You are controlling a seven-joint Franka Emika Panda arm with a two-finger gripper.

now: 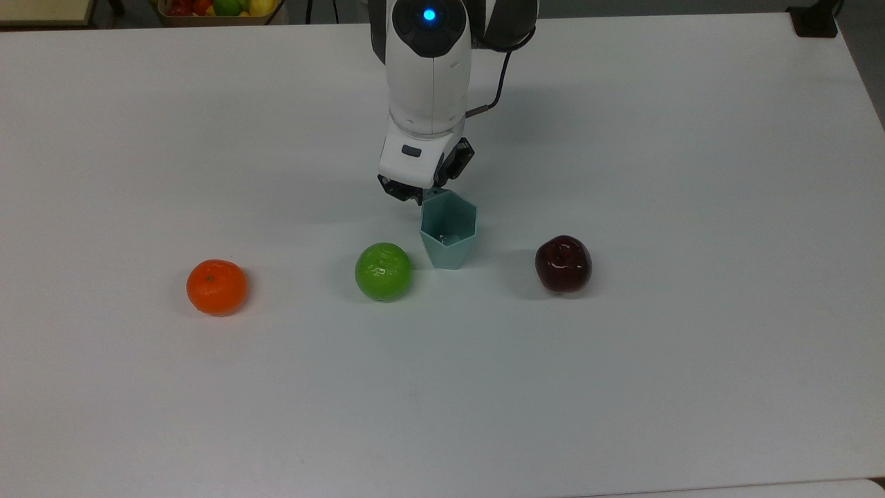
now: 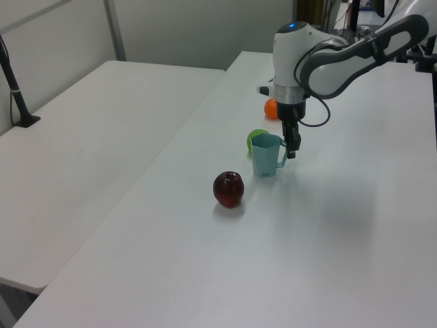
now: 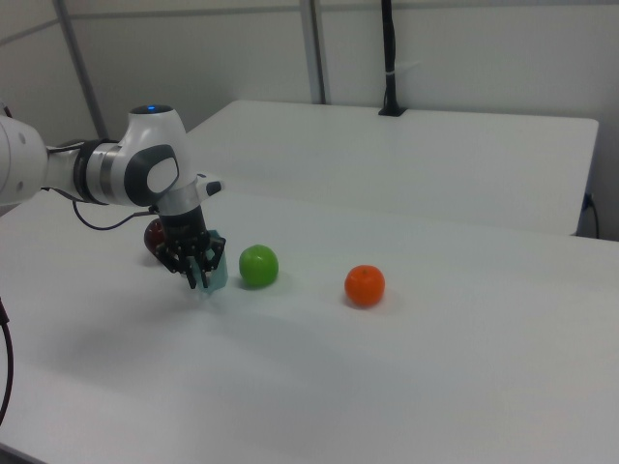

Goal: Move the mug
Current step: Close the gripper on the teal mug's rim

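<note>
The mug is a pale teal faceted cup standing upright on the white table, between a green apple and a dark red apple. My gripper points down at the mug's far rim, and its wrist covers the tab there. The fingers have closed, one on each side of that rim edge. In the left view the gripper is against the handle side of the mug. In the right view the gripper stands in front of the mug.
An orange lies toward the top view's left, in line with the apples. A basket of fruit sits beyond the table's far edge, and a black clamp is at the far right corner. A second white table adjoins in the left view.
</note>
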